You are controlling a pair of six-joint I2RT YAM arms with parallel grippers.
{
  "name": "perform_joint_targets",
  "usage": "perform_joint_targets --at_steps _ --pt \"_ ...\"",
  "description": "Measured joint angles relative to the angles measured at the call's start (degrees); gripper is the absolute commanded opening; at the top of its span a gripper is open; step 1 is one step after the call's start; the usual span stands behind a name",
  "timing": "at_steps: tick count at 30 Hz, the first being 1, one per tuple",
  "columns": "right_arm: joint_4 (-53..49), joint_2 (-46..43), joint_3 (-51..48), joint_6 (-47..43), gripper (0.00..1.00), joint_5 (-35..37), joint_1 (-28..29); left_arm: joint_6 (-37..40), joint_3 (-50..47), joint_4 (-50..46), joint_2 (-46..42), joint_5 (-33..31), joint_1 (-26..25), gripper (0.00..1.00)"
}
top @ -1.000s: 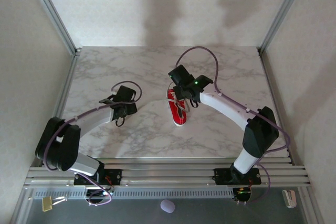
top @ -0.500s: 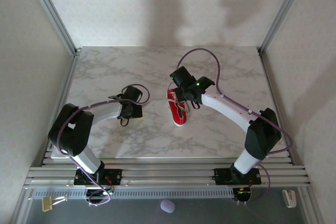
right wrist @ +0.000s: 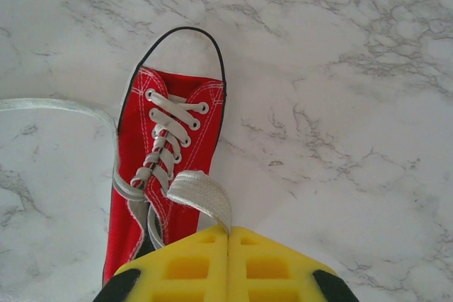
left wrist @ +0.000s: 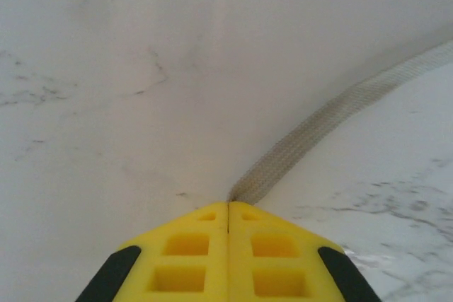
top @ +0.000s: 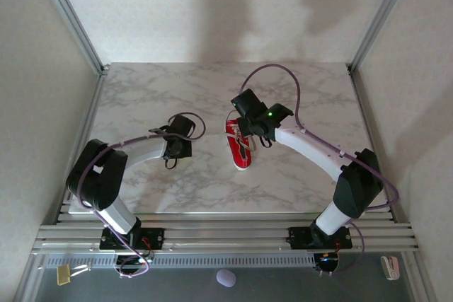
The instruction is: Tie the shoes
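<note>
Clearly a two-handed pinch, and either lace could slip

The red sneaker point(top: 241, 148) lies mid-bench point(top: 156, 90), heel toward the arms. Left of it, the left gripper point(left wrist: 228, 206) is clamped on one lace end point(left wrist: 333, 111). Over its tongue, the right gripper point(right wrist: 228, 230) pinches the other lace point(right wrist: 202, 196). Uneven pulling would likely drag the light shoe, or a flat lace may slide free

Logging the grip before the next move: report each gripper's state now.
Left gripper: closed on a lace.
Right gripper: closed on the other lace.

Red canvas sneaker point(right wrist: 131, 153) w/ woven cloth laces point(right wrist: 170, 114); table point(right wrist: 354, 104) smooth, marble-look, slight sheen.
</note>
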Motion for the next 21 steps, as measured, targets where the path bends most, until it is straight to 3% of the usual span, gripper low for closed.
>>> perform_joint_targets --at_steps 10,16,21 --pt "4.5 -1.1 -0.3 -0.5 0.00 -2.6 0.0 -1.7 0.9 3.7 -16.3 2.4 -0.3 0.00" --pt "10.6 -6.2 -4.2 -1.6 0.00 -8.7 0.0 -3.2 2.8 6.1 -18.8 5.3 -0.2 0.00" --pt "11.9 -4.8 -3.4 -1.8 0.00 -10.7 0.0 -3.5 3.3 7.2 -21.2 7.9 -0.2 0.00"
